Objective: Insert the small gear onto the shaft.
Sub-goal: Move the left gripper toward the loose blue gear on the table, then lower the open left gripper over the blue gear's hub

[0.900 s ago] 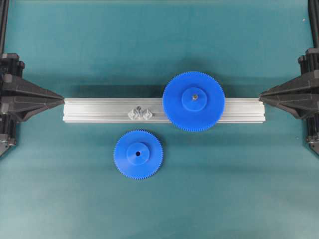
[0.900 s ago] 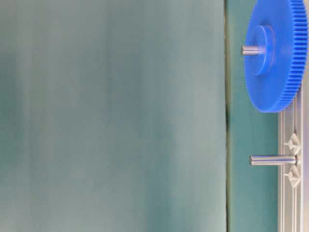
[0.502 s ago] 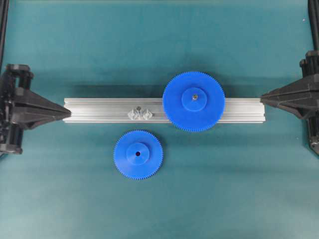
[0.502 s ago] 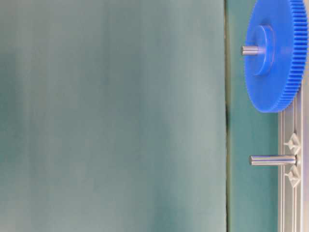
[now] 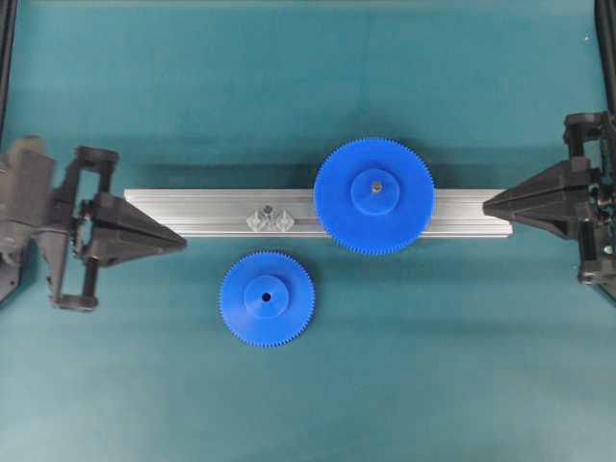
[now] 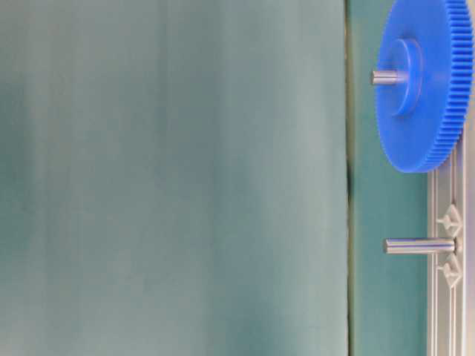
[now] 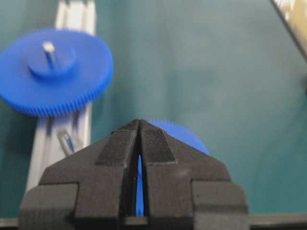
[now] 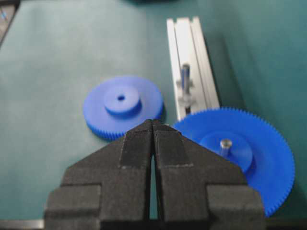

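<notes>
The small gear lies flat on the teal mat, just in front of the aluminium bar; it also shows in the right wrist view and partly behind my fingers in the left wrist view. The shaft stands upright on the bar, seen too in the table-level view and the right wrist view. My left gripper is shut and empty, left of the small gear. My right gripper is shut and empty at the bar's right end.
A wider blue gear with a grey pin through its hub sits on the bar right of the shaft, also in the left wrist view and the table-level view. The teal mat spreads all around.
My left gripper has moved well to the right, over the bar's left end and toward the small gear. My right gripper has moved slightly left. Gears and shaft have not moved.
</notes>
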`<control>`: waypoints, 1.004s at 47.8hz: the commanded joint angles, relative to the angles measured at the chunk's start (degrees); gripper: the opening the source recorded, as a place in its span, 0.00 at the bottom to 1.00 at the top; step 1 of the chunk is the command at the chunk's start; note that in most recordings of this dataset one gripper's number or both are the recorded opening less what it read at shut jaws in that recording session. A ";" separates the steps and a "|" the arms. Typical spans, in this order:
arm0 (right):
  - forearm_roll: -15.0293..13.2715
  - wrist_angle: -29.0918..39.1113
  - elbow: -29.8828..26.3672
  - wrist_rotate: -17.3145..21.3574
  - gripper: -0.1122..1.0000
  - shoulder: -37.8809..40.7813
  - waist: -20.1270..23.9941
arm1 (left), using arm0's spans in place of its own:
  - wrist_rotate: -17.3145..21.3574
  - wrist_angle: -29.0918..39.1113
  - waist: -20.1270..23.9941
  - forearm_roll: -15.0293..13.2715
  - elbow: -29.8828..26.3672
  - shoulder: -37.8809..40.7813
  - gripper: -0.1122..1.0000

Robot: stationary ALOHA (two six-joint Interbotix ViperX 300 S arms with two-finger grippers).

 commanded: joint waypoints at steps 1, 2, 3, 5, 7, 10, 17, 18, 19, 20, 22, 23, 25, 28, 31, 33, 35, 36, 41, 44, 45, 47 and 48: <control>0.09 0.00 -1.41 0.53 0.12 0.79 -0.26 | -0.44 0.70 -0.62 0.18 -2.02 2.11 0.09; 0.09 0.00 -1.41 0.53 0.12 0.88 -0.26 | -0.70 0.79 -0.70 0.18 -2.11 2.72 0.09; 0.09 0.00 -1.41 0.53 0.12 0.88 -0.26 | -1.14 0.97 -0.79 0.18 -2.29 3.60 0.09; 0.09 0.00 -1.41 0.53 0.12 1.05 -0.35 | -1.76 0.97 -0.79 0.18 -2.55 4.75 0.09; 0.09 0.09 -1.41 0.53 0.12 1.14 -0.44 | -2.29 1.05 -0.79 0.18 -3.08 5.89 0.09; 0.09 0.79 -1.32 0.53 0.12 1.32 -0.97 | -2.55 1.14 -0.88 0.18 -3.87 7.47 0.09; 0.09 4.48 -1.58 0.53 0.12 1.93 -2.20 | -3.25 1.93 -1.14 0.18 -6.33 11.25 0.09; 0.09 5.01 -1.58 0.53 0.12 1.93 -2.37 | -3.34 2.29 -1.14 0.18 -6.77 11.87 0.09; 0.09 5.54 -1.58 0.53 0.12 1.93 -2.46 | -3.43 2.72 -1.14 0.18 -7.29 12.39 0.09; 0.09 5.98 -1.49 0.62 0.12 1.93 -2.46 | -3.43 3.16 -1.14 0.18 -7.73 12.92 0.09; 0.09 6.86 -1.32 0.53 0.12 1.93 -2.46 | -3.52 4.39 -1.14 0.18 -8.88 14.24 0.09; 0.09 7.21 -1.41 0.53 0.12 1.93 -2.55 | -3.52 4.83 -1.14 0.26 -9.32 14.85 0.09; 0.09 8.09 -1.32 0.62 0.12 2.02 -2.55 | -3.43 5.54 -1.14 0.18 -10.02 15.91 0.09; 0.09 8.96 -1.23 0.62 0.12 1.93 -2.55 | -3.43 6.33 -1.49 0.26 -10.99 17.31 0.09; 0.09 9.67 -1.14 0.62 0.12 2.02 -2.64 | -3.43 6.77 -1.93 0.26 -11.95 18.63 0.09; 0.00 10.02 -1.14 0.62 0.12 2.02 -2.64 | -3.43 6.94 -2.11 0.26 -12.57 19.42 0.09; 0.09 10.28 -1.14 0.53 0.12 2.11 -2.72 | -3.52 7.29 -2.20 0.26 -13.18 20.39 0.09; 0.00 10.37 -1.14 0.53 0.12 2.20 -2.81 | -3.52 7.47 -2.20 0.26 -13.36 20.74 0.09; 0.00 10.72 -0.79 0.53 0.12 2.20 -3.25 | -3.52 8.00 -2.20 0.18 -14.59 22.24 0.09; 0.00 10.72 -0.70 0.53 0.12 2.20 -3.34 | -3.52 8.44 -2.20 0.18 -15.29 22.94 0.09; 0.00 10.72 -0.70 0.53 0.12 2.20 -3.43 | -3.52 8.70 -2.29 0.18 -15.56 23.20 0.09; 0.00 10.63 -0.53 0.53 0.12 2.20 -3.52 | -3.52 9.14 -2.20 0.18 -16.17 23.64 0.09; 0.00 10.72 -0.53 0.53 0.12 2.20 -3.52 | -3.52 9.40 -2.20 0.18 -16.44 23.91 0.09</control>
